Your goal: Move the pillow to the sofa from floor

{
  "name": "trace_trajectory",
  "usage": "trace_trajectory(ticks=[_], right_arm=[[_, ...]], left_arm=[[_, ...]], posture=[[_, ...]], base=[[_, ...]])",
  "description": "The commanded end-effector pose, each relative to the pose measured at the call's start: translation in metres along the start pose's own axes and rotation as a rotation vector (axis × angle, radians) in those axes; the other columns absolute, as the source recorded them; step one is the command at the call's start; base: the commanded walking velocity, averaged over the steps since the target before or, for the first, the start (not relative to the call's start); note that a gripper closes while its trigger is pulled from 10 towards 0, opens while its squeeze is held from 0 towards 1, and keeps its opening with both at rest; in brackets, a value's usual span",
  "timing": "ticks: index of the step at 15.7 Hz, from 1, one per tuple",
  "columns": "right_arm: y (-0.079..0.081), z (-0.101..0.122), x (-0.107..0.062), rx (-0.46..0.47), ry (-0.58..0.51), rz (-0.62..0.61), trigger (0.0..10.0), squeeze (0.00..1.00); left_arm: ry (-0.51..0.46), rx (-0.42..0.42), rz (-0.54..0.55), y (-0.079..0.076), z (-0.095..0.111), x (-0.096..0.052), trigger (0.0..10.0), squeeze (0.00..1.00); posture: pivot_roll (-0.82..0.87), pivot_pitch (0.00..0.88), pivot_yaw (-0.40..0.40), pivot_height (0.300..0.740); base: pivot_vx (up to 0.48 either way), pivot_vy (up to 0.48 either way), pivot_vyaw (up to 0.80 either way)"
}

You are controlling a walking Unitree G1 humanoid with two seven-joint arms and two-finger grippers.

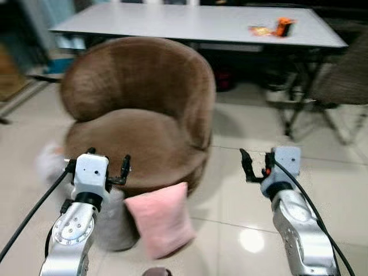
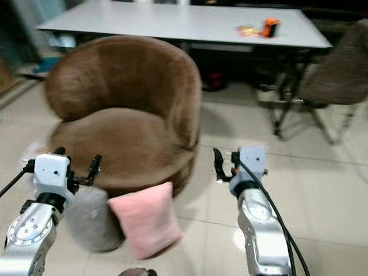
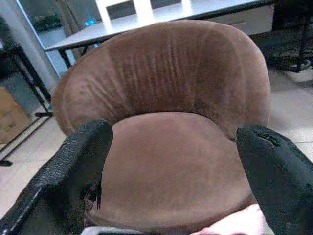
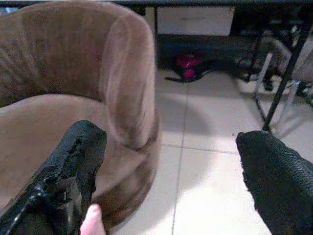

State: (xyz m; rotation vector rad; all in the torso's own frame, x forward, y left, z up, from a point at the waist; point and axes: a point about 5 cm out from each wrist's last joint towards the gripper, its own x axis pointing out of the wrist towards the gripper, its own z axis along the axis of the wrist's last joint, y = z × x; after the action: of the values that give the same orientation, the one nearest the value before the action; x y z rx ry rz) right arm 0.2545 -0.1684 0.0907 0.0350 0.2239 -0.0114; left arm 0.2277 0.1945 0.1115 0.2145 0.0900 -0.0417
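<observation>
Left eye view has the pink pillow (image 1: pixel 161 218) on the tile floor (image 1: pixel 247 190), leaning against the front of the round brown sofa chair (image 1: pixel 144 109), with a grey fluffy cushion (image 1: pixel 115 221) just beside it on the robot's left. The left gripper (image 1: pixel 98 167) hangs in front of the seat edge, above those two, fingers spread wide apart with nothing between them. The right gripper (image 1: pixel 256 164) is off to the right over bare tile, well apart from the pillow, also spread wide and holding nothing. Behind the chair there's a long white table (image 1: pixel 201 23) with something orange (image 1: pixel 282 26) on it, plus a grey chair (image 1: pixel 345 75) at the far right
</observation>
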Motion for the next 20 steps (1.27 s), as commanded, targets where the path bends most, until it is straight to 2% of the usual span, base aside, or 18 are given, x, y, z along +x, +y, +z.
trace_trajectory(ticks=[1,4,7,9,11,12,15,17,20], right_arm=[[0.004,0.007,0.001,0.000,-0.043,0.030,10.0,1.00],[0.011,0.008,0.005,-0.011,-0.042,0.069,10.0,1.00],[0.011,0.007,0.008,-0.020,-0.036,0.064,10.0,1.00],[0.008,0.006,0.009,-0.004,-0.028,0.037,10.0,1.00],[0.009,0.007,0.010,-0.038,-0.033,0.049,10.0,1.00],[0.013,0.008,0.010,-0.036,-0.041,0.082,10.0,0.00],[0.015,0.007,0.010,-0.010,-0.029,0.090,10.0,0.00],[0.021,0.008,0.010,-0.093,-0.038,0.152,10.0,0.00],[0.020,0.007,0.011,-0.041,-0.026,0.145,10.0,0.00]], left_arm=[[-0.014,0.004,0.002,0.003,0.003,0.004,10.0,0.78],[-0.020,-0.003,0.000,0.001,0.004,0.004,10.0,0.78],[-0.015,-0.004,0.004,0.000,0.002,0.002,10.0,0.78],[-0.013,-0.004,0.019,0.003,0.002,0.000,10.0,0.78],[-0.011,-0.002,0.023,0.004,0.001,-0.001,10.0,0.78],[-0.010,-0.001,0.026,0.004,0.001,-0.002,10.0,0.78],[-0.010,-0.001,0.029,0.005,0.000,-0.003,10.0,0.78],[-0.010,0.001,0.034,0.005,0.001,-0.003,10.0,0.78],[-0.023,-0.001,0.041,0.005,0.002,-0.003,10.0,0.77]], posture=[[-0.09,0.000,0.032,0.740],[-0.07,0.000,0.014,0.740],[-0.06,0.000,0.004,0.740],[-0.06,0.000,-0.001,0.740],[-0.06,0.000,-0.003,0.740],[-0.05,0.000,-0.006,0.740],[-0.05,0.000,-0.009,0.740],[-0.05,0.000,-0.011,0.740],[-0.05,0.000,-0.013,0.740]], base=[[0.270,0.000,0.00],[0.286,0.000,0.80],[0.284,0.000,0.80],[0.283,0.000,0.00],[0.283,0.000,0.00],[0.285,0.000,0.00],[0.282,0.000,0.00],[0.274,0.000,0.40],[0.000,0.000,0.27]])
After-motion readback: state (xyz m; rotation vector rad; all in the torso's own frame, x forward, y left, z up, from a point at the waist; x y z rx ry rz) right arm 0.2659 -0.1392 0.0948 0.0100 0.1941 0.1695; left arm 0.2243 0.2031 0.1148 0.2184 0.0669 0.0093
